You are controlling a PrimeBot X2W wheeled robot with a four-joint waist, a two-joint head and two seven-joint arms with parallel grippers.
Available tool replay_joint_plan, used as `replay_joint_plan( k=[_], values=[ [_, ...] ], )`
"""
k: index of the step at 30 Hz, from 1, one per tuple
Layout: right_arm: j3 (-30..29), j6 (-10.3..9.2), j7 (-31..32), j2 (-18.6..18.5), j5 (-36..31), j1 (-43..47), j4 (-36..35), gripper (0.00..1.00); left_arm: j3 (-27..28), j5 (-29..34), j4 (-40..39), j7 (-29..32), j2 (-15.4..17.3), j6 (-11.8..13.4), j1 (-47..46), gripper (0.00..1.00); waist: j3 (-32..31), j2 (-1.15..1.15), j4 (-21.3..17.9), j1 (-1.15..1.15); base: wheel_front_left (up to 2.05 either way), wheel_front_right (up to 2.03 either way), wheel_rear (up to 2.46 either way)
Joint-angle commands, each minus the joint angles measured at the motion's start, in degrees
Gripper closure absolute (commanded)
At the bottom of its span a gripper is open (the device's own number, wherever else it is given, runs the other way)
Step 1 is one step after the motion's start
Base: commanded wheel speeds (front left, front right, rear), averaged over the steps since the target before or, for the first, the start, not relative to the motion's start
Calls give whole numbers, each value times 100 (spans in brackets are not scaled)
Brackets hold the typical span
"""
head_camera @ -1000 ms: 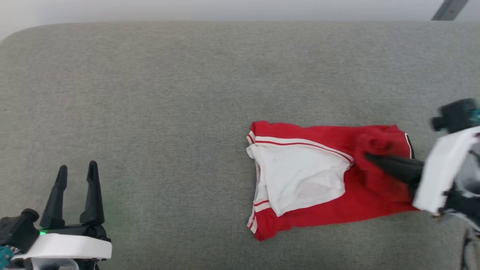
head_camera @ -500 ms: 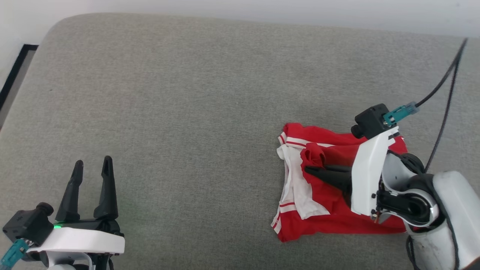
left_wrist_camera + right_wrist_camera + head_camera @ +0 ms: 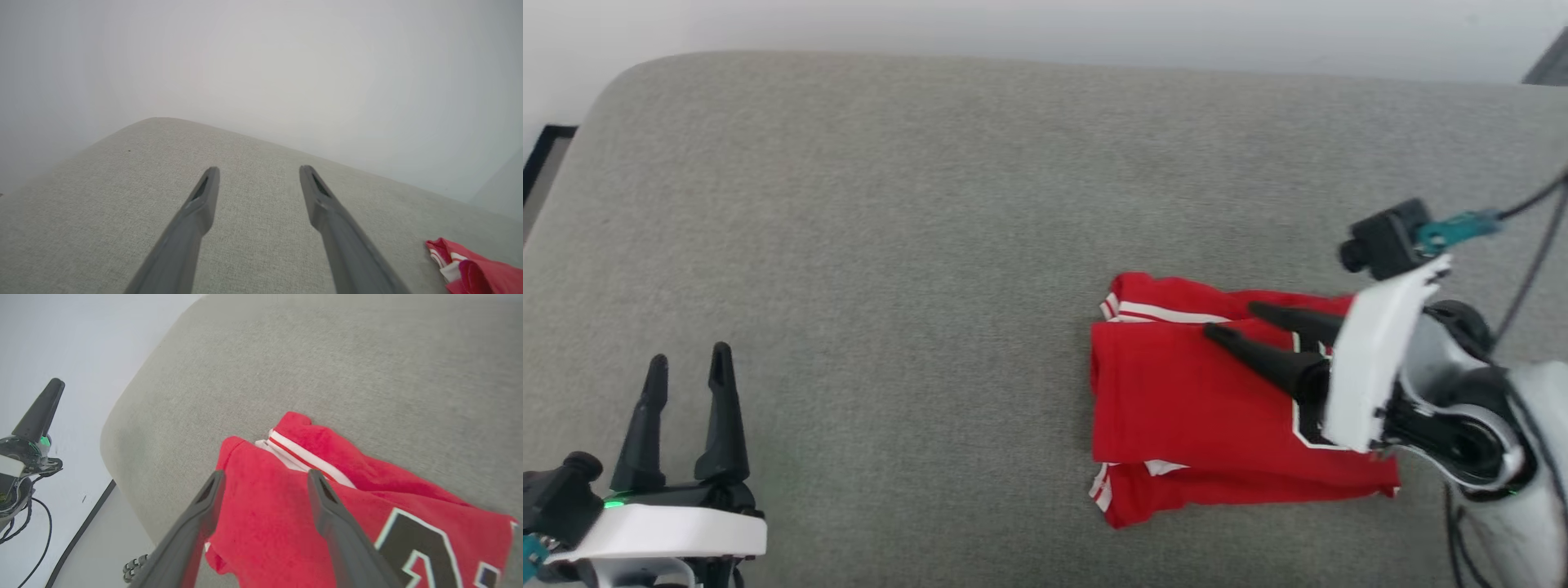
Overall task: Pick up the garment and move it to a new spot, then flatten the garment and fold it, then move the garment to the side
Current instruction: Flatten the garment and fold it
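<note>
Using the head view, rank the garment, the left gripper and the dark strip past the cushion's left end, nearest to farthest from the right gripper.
1. garment: directly under the right gripper.
2. left gripper: lower left.
3. dark strip: far upper left edge.

Lighting bright, diffuse and even, shadows faint and soft-edged; head view slightly soft, with motion smear on the right arm (image 3: 1535, 457) and a small green lamp glow at the base of the left pincer (image 3: 689, 356); left wrist view hazy, washed out, grey surface (image 3: 102, 196) edge bowed by wide-angle distortion.
</note>
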Motion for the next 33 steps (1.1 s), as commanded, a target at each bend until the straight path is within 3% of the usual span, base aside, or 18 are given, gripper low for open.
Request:
replay_joint_plan(
  k=[1,7,13,22,33],
  values=[
    [-71,0,-128,-75,-56,143,-62,0,49,-13,-23,-28,36,-17,73,0,-53,0,-127,0,0,0,0],
    [-606,0,-906,-410,-197,511,-302,0,252,75,-111,-28,86,-17,153,0,-163,0,-456,0,0,0,0],
    [-1080,0,-2184,-533,-499,1034,-276,0,436,223,-149,-28,59,-17,256,0,-326,0,-786,0,0,0,0],
    [-1000,0,-3883,-666,-1156,1490,202,0,386,429,-85,-28,140,-17,434,0,-549,0,-1023,0,0,0,0],
    [-753,0,-5766,-554,-1915,1761,1225,0,451,602,131,-27,172,-17,841,0,-965,0,-1107,0,0,0,0]
  ],
)
